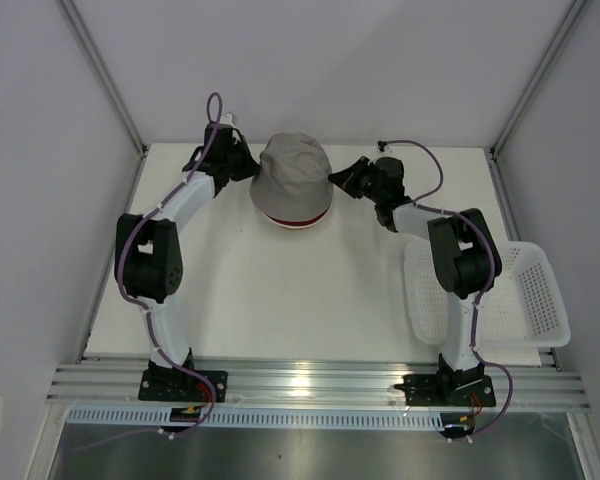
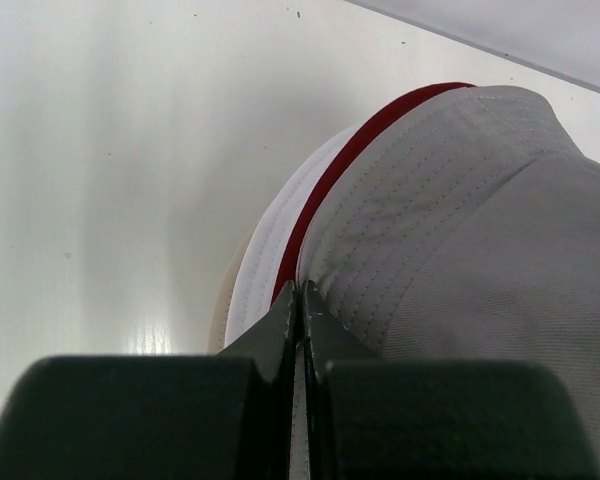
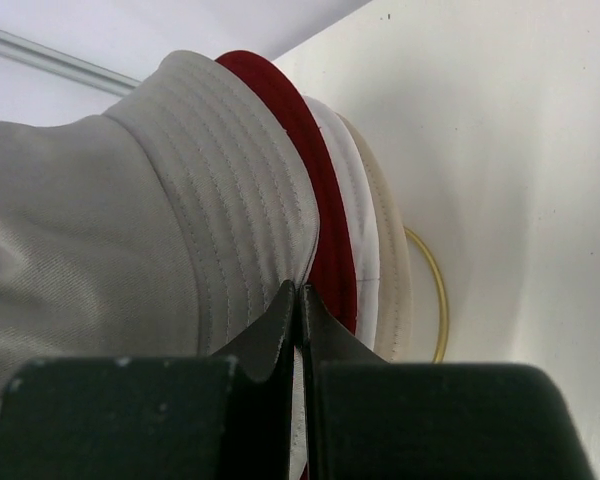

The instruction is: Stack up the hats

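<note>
The four hats sit stacked at the back middle of the table. The grey hat is on top, with the dark red hat's brim, the cream-white hat's brim and the beige hat's brim showing under it. My left gripper is shut on the grey hat's left brim. My right gripper is shut on its right brim. The left wrist view shows my left gripper pinching the grey brim above the red brim and the cream brim. The right wrist view shows my right gripper on the grey hat, with the red brim and the cream brim beside it.
A gold wire ring shows under the stack in the right wrist view. A white mesh basket stands at the table's right edge beside the right arm. White walls close the back and sides.
</note>
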